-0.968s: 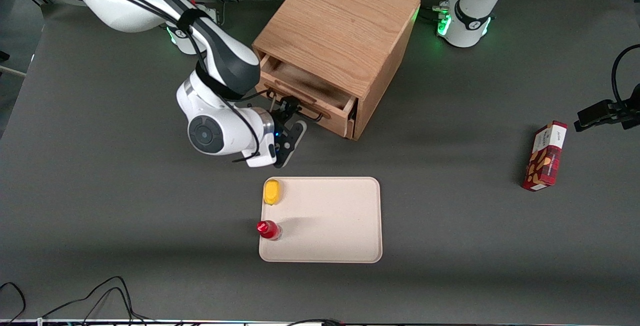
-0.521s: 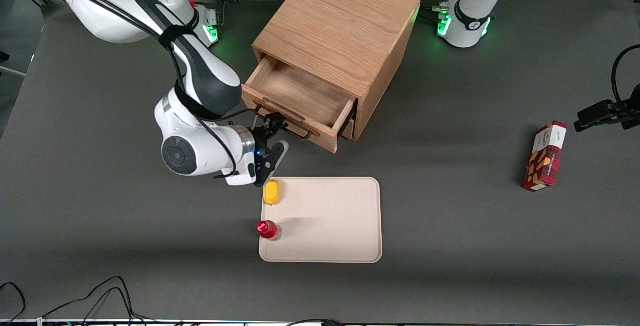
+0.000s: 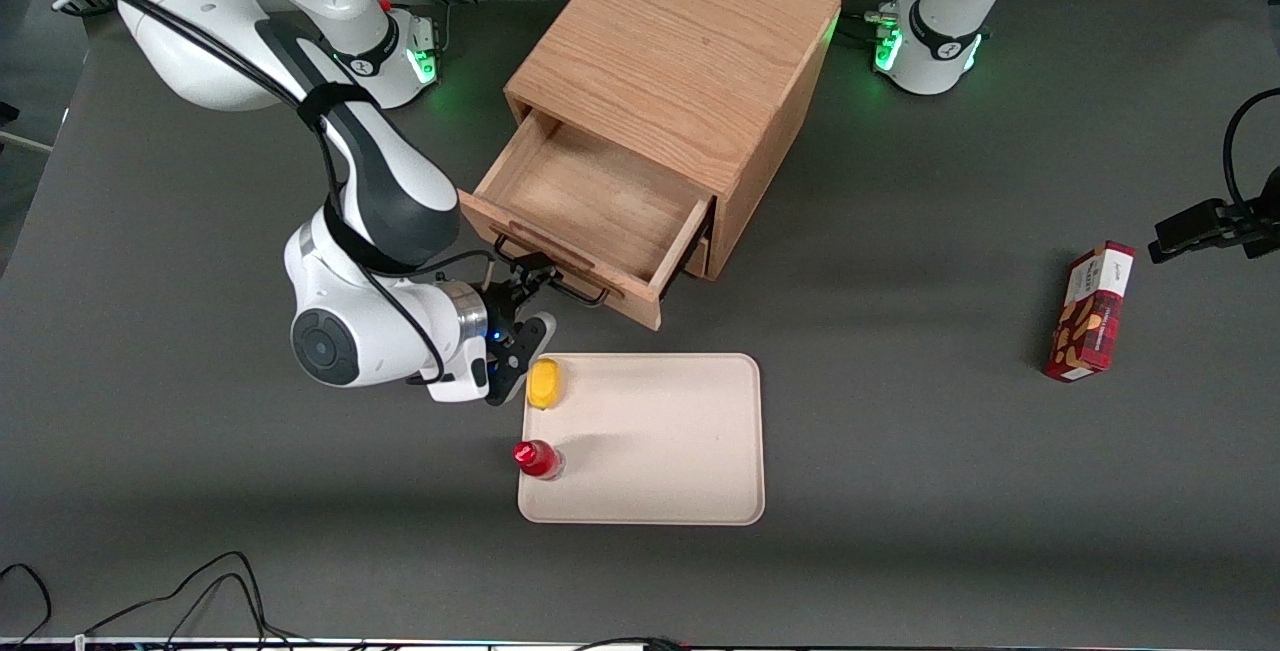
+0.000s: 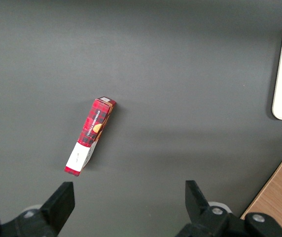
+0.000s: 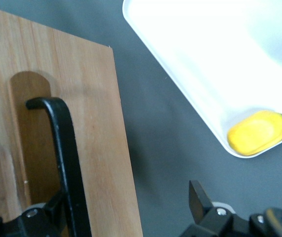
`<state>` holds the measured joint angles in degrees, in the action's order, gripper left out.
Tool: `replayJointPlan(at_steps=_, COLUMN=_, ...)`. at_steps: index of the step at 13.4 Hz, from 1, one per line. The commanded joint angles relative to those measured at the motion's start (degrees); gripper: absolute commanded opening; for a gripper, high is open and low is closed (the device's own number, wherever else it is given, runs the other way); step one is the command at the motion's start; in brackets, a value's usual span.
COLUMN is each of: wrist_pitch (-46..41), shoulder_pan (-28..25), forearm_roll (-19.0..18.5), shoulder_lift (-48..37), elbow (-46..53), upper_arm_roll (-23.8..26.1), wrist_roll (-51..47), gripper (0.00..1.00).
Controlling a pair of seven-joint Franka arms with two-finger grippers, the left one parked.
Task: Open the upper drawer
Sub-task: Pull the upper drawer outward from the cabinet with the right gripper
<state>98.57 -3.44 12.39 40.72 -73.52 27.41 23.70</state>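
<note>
The oak cabinet has its upper drawer pulled well out, and the bare wooden inside shows. The drawer's black bar handle runs along the light wood front. My gripper is in front of the drawer, between it and the tray, with its fingers open wide. One finger sits against the handle. The other finger hangs free over the grey table. Nothing is pinched between them.
A beige tray lies nearer the front camera than the drawer. A yellow lemon-like piece and a red bottle are on it, close to my gripper. A red cracker box lies toward the parked arm's end.
The upper drawer has slid farther out of the cabinet over the second. My gripper moved with the handle toward the front camera and the tray.
</note>
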Motion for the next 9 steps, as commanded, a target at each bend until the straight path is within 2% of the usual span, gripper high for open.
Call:
replayJointPlan(at_steps=1, wrist_pitch=-1.4, shoulder_pan=-0.6, forearm_roll=-1.1, shoulder_lift=3.0, elbow=5.8, upper_arm_roll=-1.4, wrist_roll=1.3, gripper=1.00)
replayJointPlan(at_steps=9, wrist_pitch=-4.9, shoulder_pan=-0.5, forearm_roll=-1.1, shoulder_lift=5.0, elbow=12.5, upper_arm_roll=-6.2, wrist_roll=5.9, gripper=1.00)
